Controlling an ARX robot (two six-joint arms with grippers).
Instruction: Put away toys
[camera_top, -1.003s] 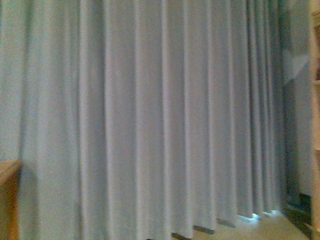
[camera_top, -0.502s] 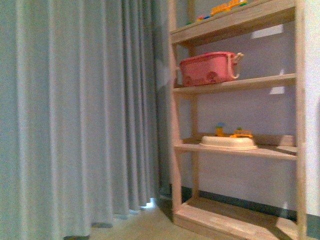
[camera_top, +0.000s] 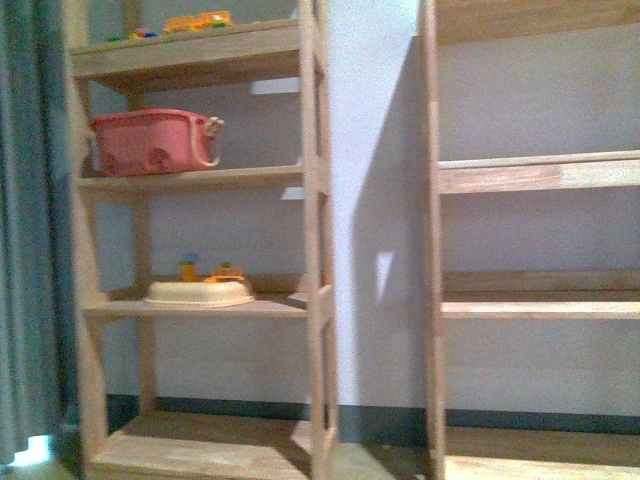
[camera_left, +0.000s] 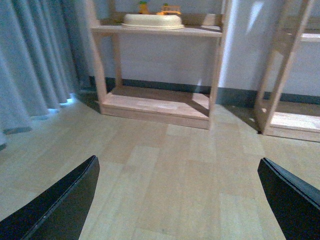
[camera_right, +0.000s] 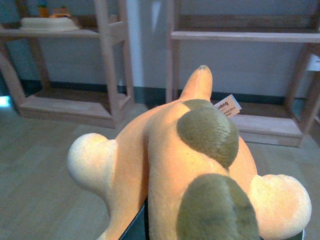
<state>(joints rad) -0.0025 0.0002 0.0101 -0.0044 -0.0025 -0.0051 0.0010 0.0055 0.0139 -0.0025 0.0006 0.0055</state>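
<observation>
Right gripper (camera_right: 144, 226) is nearly all hidden beneath the plush animal (camera_right: 165, 150) it clamps; only a dark sliver shows. It rides above the floor (camera_right: 45, 170), pointed toward the wooden shelves (camera_right: 112, 60). Left gripper (camera_left: 177, 161) hangs low over floor, fingers (camera_left: 60, 205) spread wide.

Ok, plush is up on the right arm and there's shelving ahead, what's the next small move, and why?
Probably drive forward toward the right shelf unit. The plush toy fills the right wrist view, carried clear of the floor, and that unit's shelves look bare but lie across open floor.
</observation>
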